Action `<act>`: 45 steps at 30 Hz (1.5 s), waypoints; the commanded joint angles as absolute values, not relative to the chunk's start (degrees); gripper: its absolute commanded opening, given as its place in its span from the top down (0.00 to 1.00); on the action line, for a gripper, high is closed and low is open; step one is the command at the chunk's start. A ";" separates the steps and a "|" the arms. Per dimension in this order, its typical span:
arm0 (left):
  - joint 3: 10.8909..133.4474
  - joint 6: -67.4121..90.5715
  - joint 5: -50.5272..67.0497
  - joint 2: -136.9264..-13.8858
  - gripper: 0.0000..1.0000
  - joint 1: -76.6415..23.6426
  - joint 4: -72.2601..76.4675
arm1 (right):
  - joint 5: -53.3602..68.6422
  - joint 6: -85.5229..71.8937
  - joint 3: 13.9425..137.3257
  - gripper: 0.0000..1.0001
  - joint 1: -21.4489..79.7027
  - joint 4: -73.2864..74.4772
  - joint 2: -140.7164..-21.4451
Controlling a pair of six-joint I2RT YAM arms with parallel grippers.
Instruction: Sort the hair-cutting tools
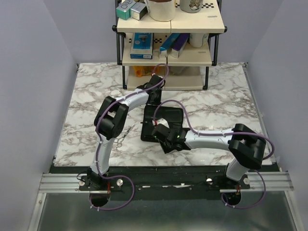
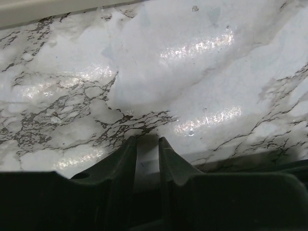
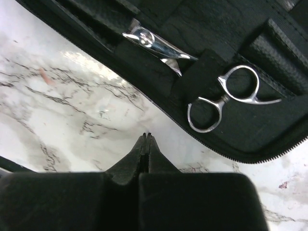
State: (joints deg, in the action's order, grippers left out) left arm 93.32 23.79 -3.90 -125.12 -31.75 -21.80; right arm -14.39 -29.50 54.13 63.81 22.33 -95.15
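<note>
Scissors [image 3: 222, 99] strapped in pouch [image 3: 269, 127]: likely light, stiff, slippery steel; best gripped at finger loops. Right hand [image 3: 146, 136] pinched shut, empty; left hand [image 2: 147, 140] narrowly parted, empty.

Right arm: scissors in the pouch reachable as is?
Probably yes. The scissors show bare loops just ahead of the right gripper, nothing between. Its jaws are shut, though, and a pouch strap covers the blades.

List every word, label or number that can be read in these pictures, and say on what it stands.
No text can be read.
Boxes on the shelf: they carry print, but it is too small and blurred to read.
Pouch and scissors: no marking shows.
</note>
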 commanded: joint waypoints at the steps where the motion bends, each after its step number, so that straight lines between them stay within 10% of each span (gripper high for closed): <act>1: 84.57 24.87 -5.27 -125.69 0.69 -32.08 -24.52 | -18.10 -31.29 52.12 0.99 64.16 24.25 -93.25; 45: 35.69 41.65 -8.35 -81.31 0.78 -36.12 -21.01 | -24.96 -29.89 66.61 0.99 47.72 35.95 -106.52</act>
